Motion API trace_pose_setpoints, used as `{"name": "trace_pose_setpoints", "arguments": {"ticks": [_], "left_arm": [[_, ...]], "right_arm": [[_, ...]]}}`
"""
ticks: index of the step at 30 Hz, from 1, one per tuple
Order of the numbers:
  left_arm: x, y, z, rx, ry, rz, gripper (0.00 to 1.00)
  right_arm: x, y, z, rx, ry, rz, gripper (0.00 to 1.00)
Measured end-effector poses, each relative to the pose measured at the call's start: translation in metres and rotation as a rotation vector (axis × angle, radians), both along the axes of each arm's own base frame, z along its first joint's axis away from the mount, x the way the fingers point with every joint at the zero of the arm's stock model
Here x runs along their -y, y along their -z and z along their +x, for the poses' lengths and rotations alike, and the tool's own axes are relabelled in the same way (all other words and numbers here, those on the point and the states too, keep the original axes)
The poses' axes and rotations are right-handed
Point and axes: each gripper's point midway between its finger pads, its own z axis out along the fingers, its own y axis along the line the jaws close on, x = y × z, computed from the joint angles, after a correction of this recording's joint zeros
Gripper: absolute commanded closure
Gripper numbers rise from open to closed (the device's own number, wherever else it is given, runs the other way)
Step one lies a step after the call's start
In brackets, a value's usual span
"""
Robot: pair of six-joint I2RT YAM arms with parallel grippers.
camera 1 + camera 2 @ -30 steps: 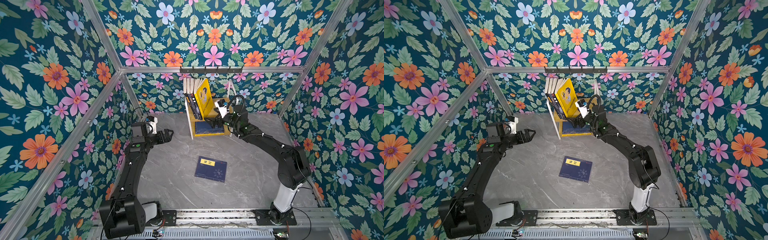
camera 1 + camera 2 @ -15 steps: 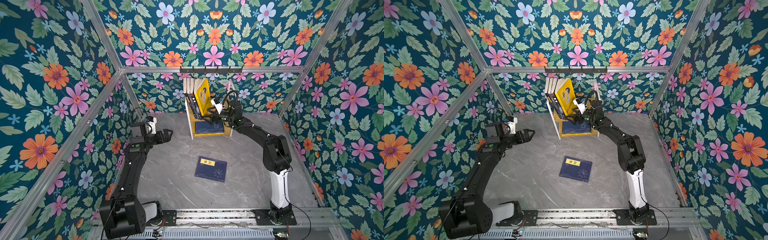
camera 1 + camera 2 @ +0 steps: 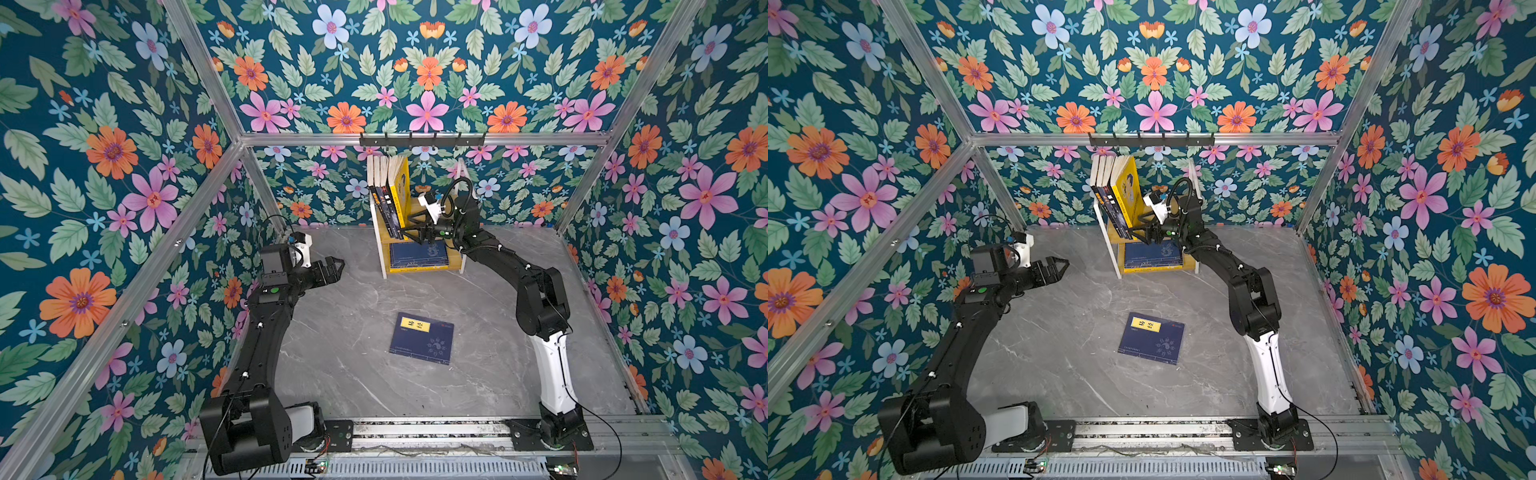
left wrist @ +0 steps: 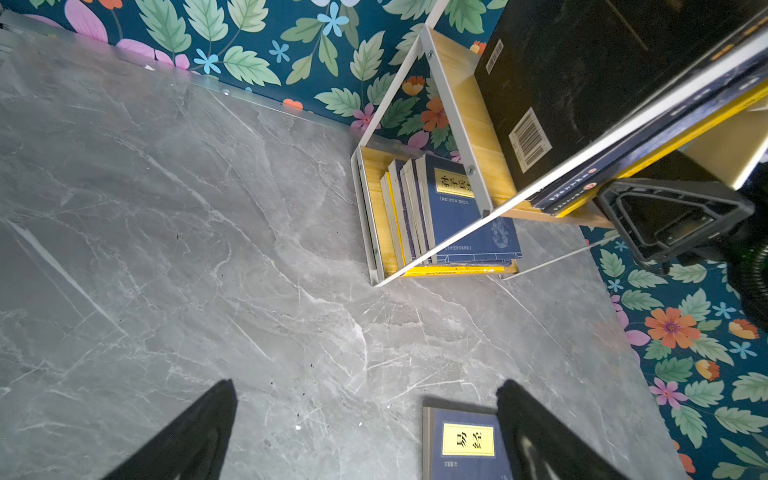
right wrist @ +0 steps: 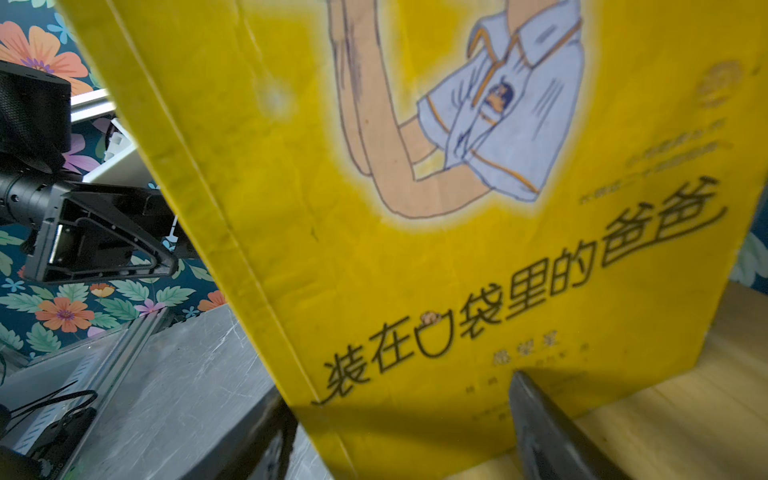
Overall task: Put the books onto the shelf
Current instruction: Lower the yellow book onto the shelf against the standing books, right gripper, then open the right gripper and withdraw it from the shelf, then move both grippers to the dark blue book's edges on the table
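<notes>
On black book (image 4: 582, 83), left-wrist-only: barcode (image 4: 530, 139)

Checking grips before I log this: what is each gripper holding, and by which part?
Left gripper: nothing, jaws open. Right gripper: jaws apart about the bottom spine corner of the yellow book; no clamp shows yet.

One shelf (image 3: 379, 249), about four upright books (image 3: 390, 187), a flat stack (image 3: 417, 255), one loose navy book (image 3: 422, 343), one hook rail (image 3: 422, 140).
</notes>
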Motion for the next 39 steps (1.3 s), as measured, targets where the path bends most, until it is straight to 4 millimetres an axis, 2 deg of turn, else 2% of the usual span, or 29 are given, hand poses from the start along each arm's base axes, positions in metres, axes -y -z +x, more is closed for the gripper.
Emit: {"name": "trace_pose_setpoints", "arguments": {"ticks": [4, 7, 12, 16, 19, 23, 25, 29, 33, 39], "left_arm": [[0.002, 0.008, -0.002, -0.010, 0.009, -0.007, 0.00], [0.010, 0.020, -0.008, -0.038, 0.035, -0.021, 0.00], [0.036, 0.038, -0.017, -0.080, 0.120, -0.046, 0.00], [0.059, 0.048, -0.025, -0.107, 0.195, -0.063, 0.00], [0.082, 0.064, -0.036, -0.146, 0.276, -0.073, 0.00], [0.109, 0.096, -0.059, -0.234, 0.381, -0.078, 0.05], [0.117, 0.112, -0.068, -0.273, 0.404, -0.078, 0.09], [0.133, 0.138, -0.084, -0.362, 0.440, -0.088, 0.17], [0.144, 0.155, -0.088, -0.416, 0.441, -0.106, 0.19], [0.153, 0.173, -0.085, -0.479, 0.423, -0.122, 0.20]], "right_arm": [[0.006, -0.002, -0.010, -0.017, 0.004, -0.001, 0.14], [0.017, -0.008, -0.025, -0.042, 0.026, -0.009, 0.12], [0.047, -0.031, -0.070, -0.004, 0.111, -0.034, 0.11], [0.074, -0.031, -0.108, -0.017, 0.205, -0.062, 0.11], [0.089, -0.028, -0.140, -0.036, 0.270, -0.071, 0.12], [0.090, -0.004, -0.183, -0.117, 0.320, -0.114, 0.14], [0.097, 0.011, -0.194, -0.198, 0.379, -0.134, 0.17], [0.125, 0.058, -0.211, -0.457, 0.554, -0.158, 0.21], [0.142, 0.118, -0.236, -0.715, 0.667, -0.212, 0.22], [0.158, 0.178, -0.262, -0.969, 0.791, -0.267, 0.24]]}}
